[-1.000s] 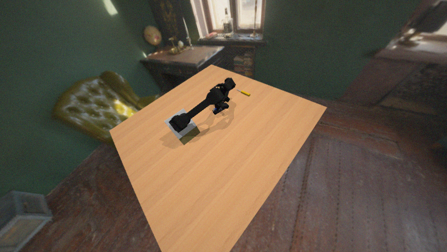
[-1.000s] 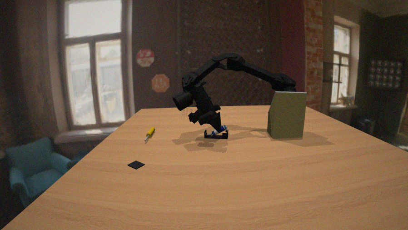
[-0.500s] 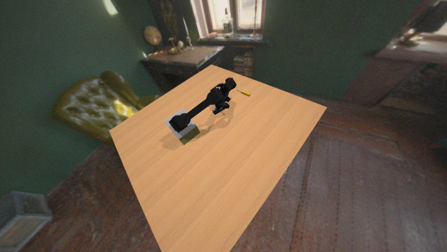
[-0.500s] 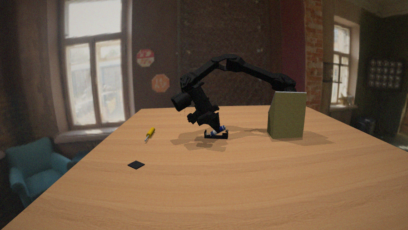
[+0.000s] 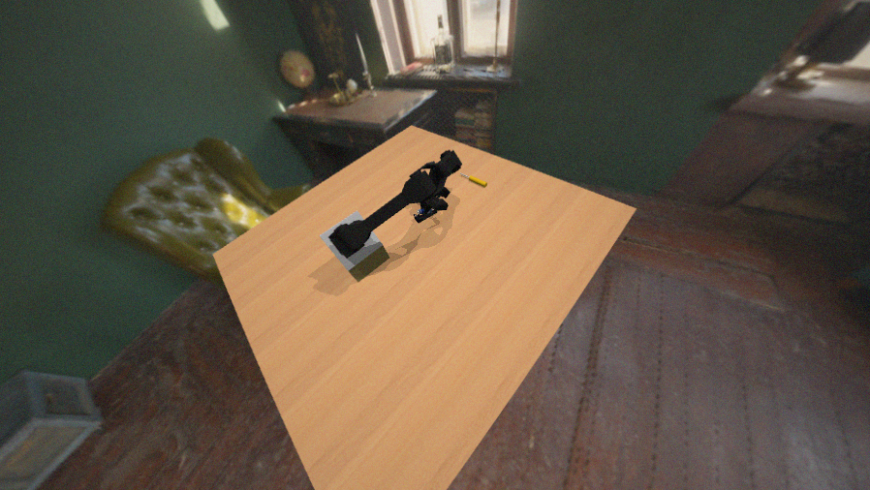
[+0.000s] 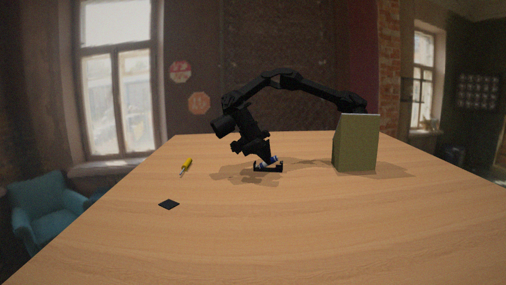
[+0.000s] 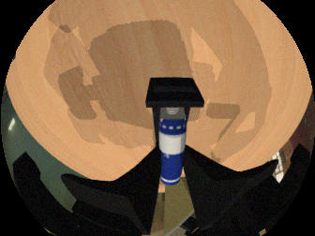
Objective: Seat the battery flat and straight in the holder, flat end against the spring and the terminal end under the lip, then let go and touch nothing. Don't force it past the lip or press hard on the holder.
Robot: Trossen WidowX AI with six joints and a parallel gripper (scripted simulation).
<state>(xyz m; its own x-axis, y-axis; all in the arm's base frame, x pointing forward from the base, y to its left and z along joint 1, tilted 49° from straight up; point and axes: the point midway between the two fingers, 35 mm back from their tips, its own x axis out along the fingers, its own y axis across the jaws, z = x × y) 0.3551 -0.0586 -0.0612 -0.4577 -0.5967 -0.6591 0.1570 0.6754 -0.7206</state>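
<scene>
Battery (image 7: 172, 151) tilted in holder (image 6: 267, 167), not flat yet.
Gripper (image 6: 266, 157) clamped on its raised end; the low end sits inside the holder, near one end wall.

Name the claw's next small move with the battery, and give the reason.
Probably lower the raised end: the black claw grips the blue-and-white cylindrical battery tilted, one end down inside the black plastic holder, the other up, so it isn't yet flat.
</scene>
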